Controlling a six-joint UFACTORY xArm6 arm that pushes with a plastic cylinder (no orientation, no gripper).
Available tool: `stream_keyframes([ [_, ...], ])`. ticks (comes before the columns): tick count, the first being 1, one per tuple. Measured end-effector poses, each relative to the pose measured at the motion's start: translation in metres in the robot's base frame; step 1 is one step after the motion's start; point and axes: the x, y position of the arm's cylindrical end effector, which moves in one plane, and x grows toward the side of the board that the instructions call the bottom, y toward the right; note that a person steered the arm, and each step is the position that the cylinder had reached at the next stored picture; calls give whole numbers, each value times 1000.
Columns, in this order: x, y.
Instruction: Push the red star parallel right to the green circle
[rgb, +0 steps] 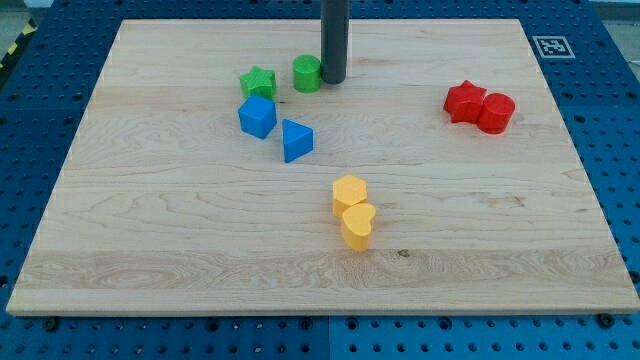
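The red star (464, 101) lies at the view's right, touching a red circle (496, 113) on its right. The green circle (307, 73) sits near the view's top, left of centre. My tip (333, 80) stands right beside the green circle, touching its right side. The red star is far to the right of my tip, a little lower in the view.
A green star (258, 82) lies left of the green circle. A blue cube (257, 117) and a blue triangle (296, 140) lie below them. A yellow hexagon (350, 192) and a yellow heart (357, 226) touch near the board's middle bottom. Board edge (320, 20) runs behind the rod.
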Motion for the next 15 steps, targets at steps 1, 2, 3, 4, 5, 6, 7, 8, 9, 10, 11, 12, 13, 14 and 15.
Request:
stream_keyframes([
  [1, -2, 70],
  [2, -2, 165],
  [3, 7, 235],
  [4, 48, 239],
  [5, 74, 233],
  [6, 95, 232],
  [7, 89, 231],
  [8, 67, 228],
  [9, 66, 204],
  [10, 64, 175],
  [11, 39, 160],
  [12, 22, 140],
  [13, 38, 134],
  [14, 57, 134],
  [15, 68, 128],
])
